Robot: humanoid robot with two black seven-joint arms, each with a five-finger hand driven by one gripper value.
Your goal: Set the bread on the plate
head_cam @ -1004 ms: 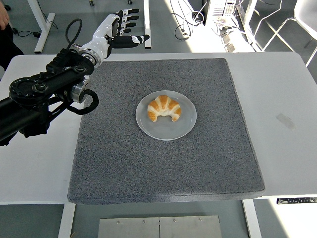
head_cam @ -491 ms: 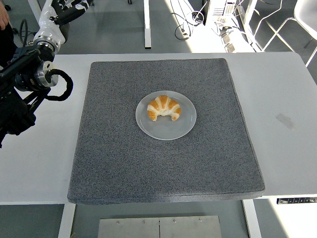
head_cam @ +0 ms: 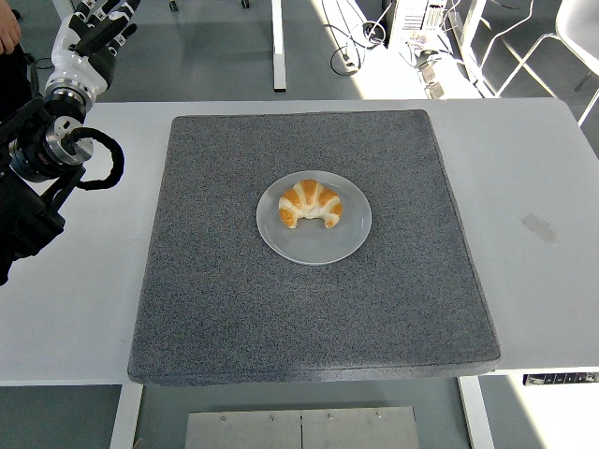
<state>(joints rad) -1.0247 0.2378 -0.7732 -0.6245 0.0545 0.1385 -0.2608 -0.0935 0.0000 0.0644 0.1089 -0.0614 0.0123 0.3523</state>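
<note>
**Head view: croissant on the plate, left hand raised at the far left corner**

The bread, a golden croissant [head_cam: 311, 205], lies on a pale round plate [head_cam: 314, 245], set in the plate's upper half toward 12 o'clock, its curved back to the far side and its two tips pointing toward the near edge. The plate sits near the middle of a large grey mat [head_cam: 234, 299] that covers most of the white table [head_cam: 552, 168].

The left hand [head_cam: 94, 28] is up at about 10 o'clock from the plate, well apart from it, beyond the mat's far left corner and over the table's far edge. Its white fingers [head_cam: 114, 11] point away toward the top of the picture, lying loosely side by side and holding nothing; their tips run out of the frame. The black forearm and its looped cable [head_cam: 98, 159] hang over the table's left margin, clear of the mat.

A small strip of clear tape [head_cam: 538, 227] lies on the bare table at 3 o'clock from the plate. A person's hand [head_cam: 7, 30] shows at the top left corner, just beside the robot's arm.
</note>
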